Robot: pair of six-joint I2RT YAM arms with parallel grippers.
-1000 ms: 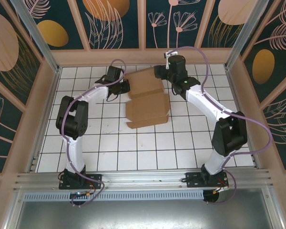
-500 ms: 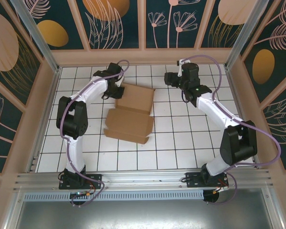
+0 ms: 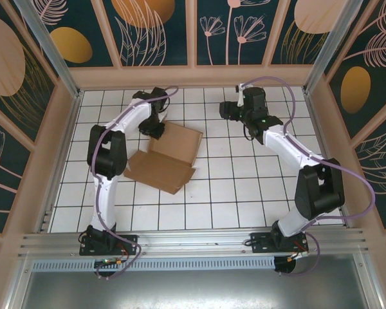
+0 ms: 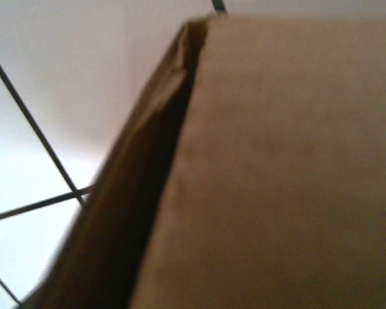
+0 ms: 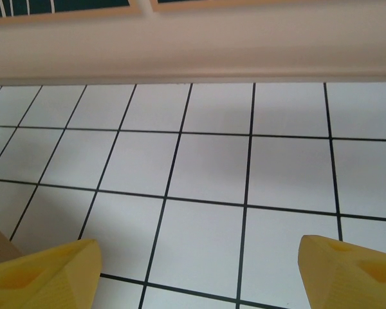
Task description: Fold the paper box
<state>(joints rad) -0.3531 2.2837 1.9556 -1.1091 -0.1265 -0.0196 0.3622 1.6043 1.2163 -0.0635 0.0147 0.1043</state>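
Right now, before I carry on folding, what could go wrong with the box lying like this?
The brown cardboard box lies skewed to the white floor tiles, with the left hand at just its far corner; a pull there may swing it rather than fold it.
The right hand is open and apart from the box, so nothing steadies that side.
In the left wrist view the cardboard is blurred, so I cannot tell whether it is gripped.
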